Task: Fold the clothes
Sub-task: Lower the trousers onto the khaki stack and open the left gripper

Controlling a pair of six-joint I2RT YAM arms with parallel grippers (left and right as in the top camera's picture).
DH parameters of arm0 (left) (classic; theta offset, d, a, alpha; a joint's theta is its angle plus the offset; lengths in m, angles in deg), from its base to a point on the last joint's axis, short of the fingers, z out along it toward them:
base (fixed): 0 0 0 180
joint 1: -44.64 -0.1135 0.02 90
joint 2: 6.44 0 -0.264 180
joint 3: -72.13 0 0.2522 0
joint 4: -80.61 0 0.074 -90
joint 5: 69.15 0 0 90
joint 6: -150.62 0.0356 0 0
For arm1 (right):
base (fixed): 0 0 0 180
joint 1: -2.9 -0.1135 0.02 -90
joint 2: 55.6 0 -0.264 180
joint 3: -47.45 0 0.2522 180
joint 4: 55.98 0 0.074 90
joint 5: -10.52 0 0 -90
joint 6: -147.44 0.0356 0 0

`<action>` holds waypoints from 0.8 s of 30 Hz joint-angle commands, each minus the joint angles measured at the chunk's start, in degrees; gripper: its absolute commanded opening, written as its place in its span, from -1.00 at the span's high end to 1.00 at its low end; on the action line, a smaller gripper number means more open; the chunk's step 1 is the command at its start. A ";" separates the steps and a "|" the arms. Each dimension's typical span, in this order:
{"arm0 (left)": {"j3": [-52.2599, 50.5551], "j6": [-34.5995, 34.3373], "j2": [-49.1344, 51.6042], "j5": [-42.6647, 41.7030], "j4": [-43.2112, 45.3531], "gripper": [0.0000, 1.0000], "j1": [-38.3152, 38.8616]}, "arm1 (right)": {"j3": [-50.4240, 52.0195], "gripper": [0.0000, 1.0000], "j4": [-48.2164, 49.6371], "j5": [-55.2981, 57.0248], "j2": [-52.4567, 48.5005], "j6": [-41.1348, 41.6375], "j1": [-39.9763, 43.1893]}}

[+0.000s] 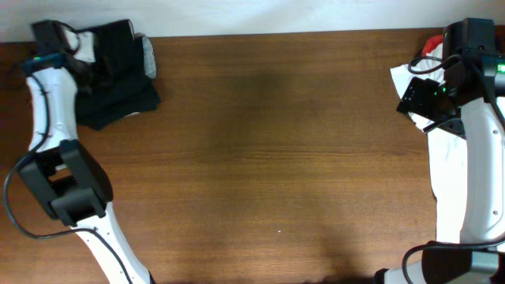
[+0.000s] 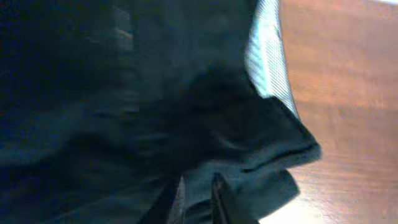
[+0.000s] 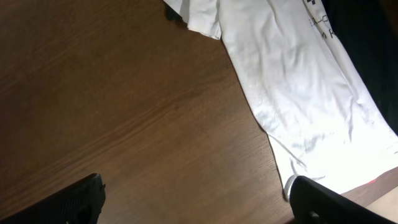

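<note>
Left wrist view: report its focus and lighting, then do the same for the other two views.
Left wrist: dim and blurred, the black garment fills most of the frame, its folds smeared; only the table at right and the pale striped fabric are bright. Right wrist: sharp, the white T-shirt glaring toward its lower edge. Overhead: crisp, evenly lit, faint darker patches on the wood.

Table: brown wooden tabletop [image 1: 276, 142], smooth, fine straight grain, low sheen.
Clothes: plain black garment [image 2: 124, 124], soft matt cloth, creased.
Trim: pale grey striped fabric patch [image 2: 268, 56], finely ribbed weave.
T-shirt: white cloth T-shirt [image 3: 292, 93], matt, lightly wrinkled.
Arms: white robot arm casings [image 1: 473, 181], hard glossy plastic.
</note>
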 commanded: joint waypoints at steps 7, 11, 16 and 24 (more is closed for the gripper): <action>-8.63 -0.31 0.31 -1.31 3.43 0.55 4.22 | -0.63 -0.98 -0.04 -0.09 -0.17 0.35 0.04; -10.32 -0.33 0.28 -1.60 3.30 0.55 4.22 | -0.63 -0.97 -0.02 -0.09 -0.17 0.35 0.04; -10.32 -0.33 -6.51 -8.07 2.69 0.74 4.22 | -0.63 -0.97 -0.02 -0.09 -0.17 0.35 0.04; -10.32 -5.18 -31.45 -8.39 -7.13 -0.98 4.22 | -0.63 -0.97 -0.04 -0.09 -0.17 0.33 0.04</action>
